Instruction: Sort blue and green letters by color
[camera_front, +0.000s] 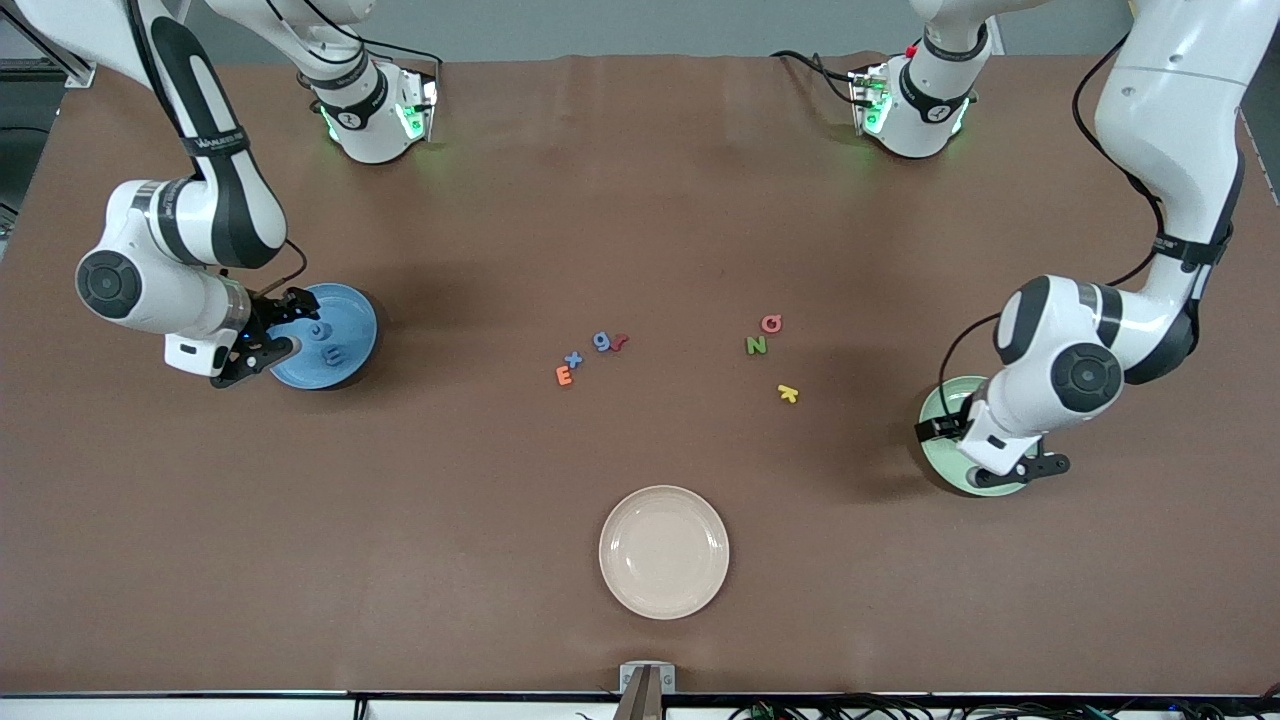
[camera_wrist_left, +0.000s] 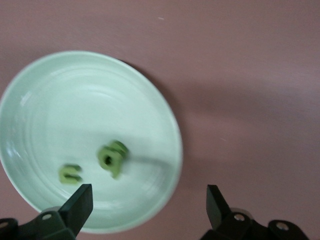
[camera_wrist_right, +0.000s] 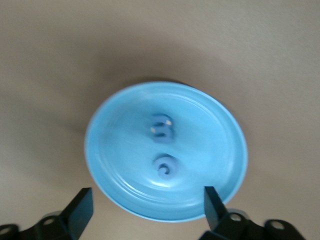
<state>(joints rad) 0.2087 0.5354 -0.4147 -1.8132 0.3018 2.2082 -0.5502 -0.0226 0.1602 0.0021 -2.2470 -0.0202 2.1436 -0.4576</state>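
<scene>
My right gripper (camera_front: 278, 333) (camera_wrist_right: 147, 197) hangs open and empty over the edge of the blue plate (camera_front: 352, 312) (camera_wrist_right: 212, 132). Two light blue letters (camera_wrist_right: 161, 125) (camera_wrist_right: 165, 167) lie in that plate. Over the green plate (camera_front: 940, 405) (camera_wrist_left: 75, 100), my left gripper (camera_front: 985, 462) (camera_wrist_left: 148, 197) is open and empty too. Olive-green letters (camera_wrist_left: 112, 157) (camera_wrist_left: 69, 173) rest in it, blurred. Mid-table lie a blue x (camera_front: 573, 359), a blue g (camera_front: 601, 341) and a green N (camera_front: 756, 345).
An orange E (camera_front: 564, 376) and a dark red letter (camera_front: 619, 341) lie beside the blue ones. A pink Q (camera_front: 771, 323) lies close behind the N, with a yellow k (camera_front: 788, 393) nearer the camera. A beige plate (camera_front: 664, 551) sits near the front edge.
</scene>
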